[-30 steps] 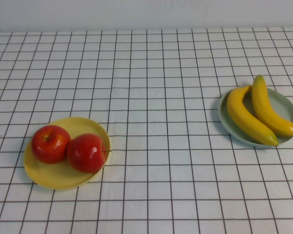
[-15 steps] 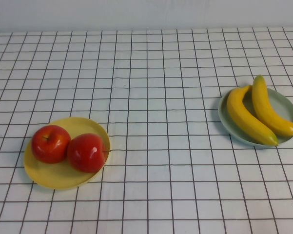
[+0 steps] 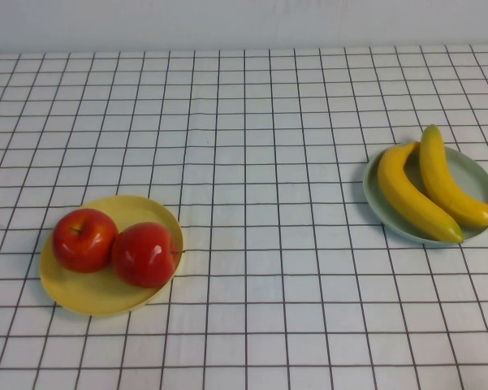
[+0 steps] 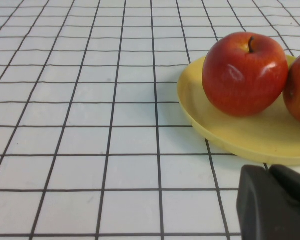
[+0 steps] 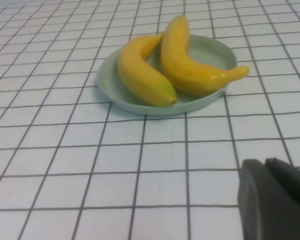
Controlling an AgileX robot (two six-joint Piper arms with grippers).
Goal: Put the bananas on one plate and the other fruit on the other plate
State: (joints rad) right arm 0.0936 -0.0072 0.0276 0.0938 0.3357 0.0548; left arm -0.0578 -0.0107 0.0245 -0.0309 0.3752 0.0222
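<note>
Left tool point(image 4: 269, 172) remains closed, parked; right tool point(image 5: 264, 167) remains closed, moving lower.

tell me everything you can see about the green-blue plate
The green-blue plate is round, shallow and pale, with a raised rim and a smooth, plastic-looking surface. It sits flat on the checked cloth on the robot's right side, far from the yellow plate. Two glossy yellow bananas lie side by side across it, one tip reaching past its rim. Nothing else touches it.
</note>
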